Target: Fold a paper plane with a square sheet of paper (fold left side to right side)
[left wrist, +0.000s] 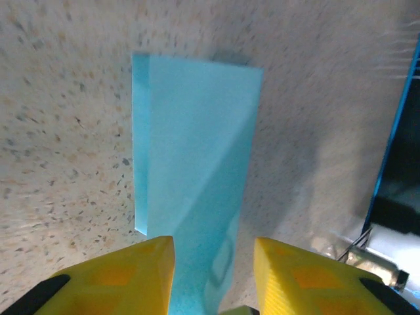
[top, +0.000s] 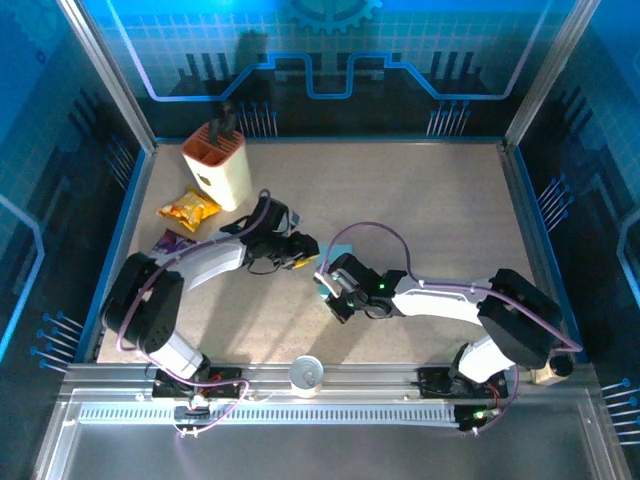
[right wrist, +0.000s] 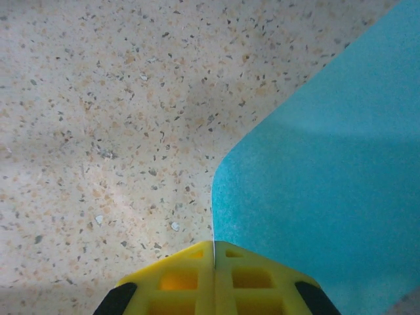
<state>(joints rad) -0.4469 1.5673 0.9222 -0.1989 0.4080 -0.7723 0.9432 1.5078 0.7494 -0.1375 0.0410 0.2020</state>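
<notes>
Paper: the square sheet of paper (top: 341, 252) lies near the middle of the speckled table (top: 440, 210), light blue, one side folded over so it looks a narrow strip in the left wrist view (left wrist: 197, 151).
Left gripper: the left gripper (top: 308, 254) sits at the sheet's 9 o'clock; its yellow fingers (left wrist: 118, 275) stand apart, the near end of the strip running between them unclamped.
Right gripper: the right gripper (top: 326, 287) comes in at the sheet's 7 o'clock; its fingers (right wrist: 177, 279) are pressed together, pinching the paper's edge (right wrist: 315, 197) at their seam.
Surroundings: towards the table's 10 o'clock, a cream knife block (top: 217, 168); just nearer, a yellow snack packet (top: 188, 209), then a purple snack packet (top: 175, 241).
Near rail: a white round object (top: 306, 372) at 6 o'clock.
</notes>
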